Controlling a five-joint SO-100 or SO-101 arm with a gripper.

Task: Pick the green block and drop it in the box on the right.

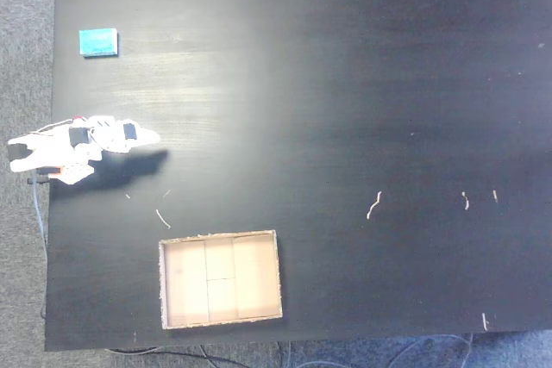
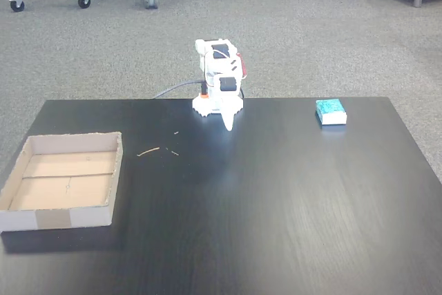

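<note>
- Green block (image 1: pixel 98 42) lies flat near the table's (image 1: pixel 345 127) top-left corner in a fixed view; no legible print on it (too small).
- Box (image 1: pixel 221 279) sits at the bottom edge, open, nothing inside.
- Gripper (image 1: pixel 148 137) folded at the left edge, well apart from both; jaws seem pressed together.

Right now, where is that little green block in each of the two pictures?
Fixed view from above: the green block lies at the table's upper left corner.
Fixed view from the front: the green block lies at the table's far right edge.
Shared landmark: the white arm's gripper; the block lies apart from it.
</note>
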